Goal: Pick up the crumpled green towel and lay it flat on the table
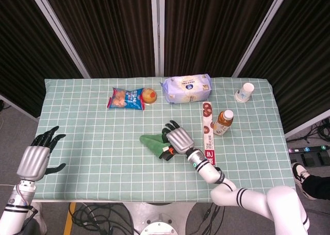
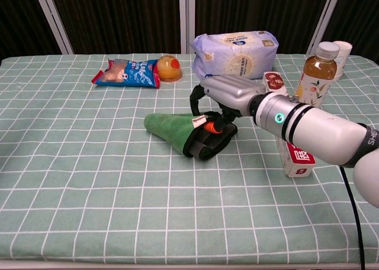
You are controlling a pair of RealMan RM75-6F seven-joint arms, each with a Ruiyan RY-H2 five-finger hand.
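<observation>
The crumpled green towel [image 2: 169, 128] lies bunched on the table near its middle, with a dark folded end and a white label on the right; it also shows in the head view [image 1: 151, 140]. My right hand [image 2: 220, 98] hovers over that dark end with its fingers arched and apart. The fingers [image 2: 195, 99] reach down behind the towel and the orange thumb tip touches its top. The towel is not lifted. The right hand [image 1: 175, 139] covers the towel's right part in the head view. My left hand [image 1: 35, 160] hangs open beyond the table's left edge, holding nothing.
A long red-and-white box [image 2: 290, 148] lies partly beneath my right forearm, with a tea bottle [image 2: 312, 74] and a paper cup [image 1: 245, 92] behind it. At the back are a lilac bag [image 2: 237, 48], a blue snack packet [image 2: 125, 73] and an orange jelly cup [image 2: 169, 68].
</observation>
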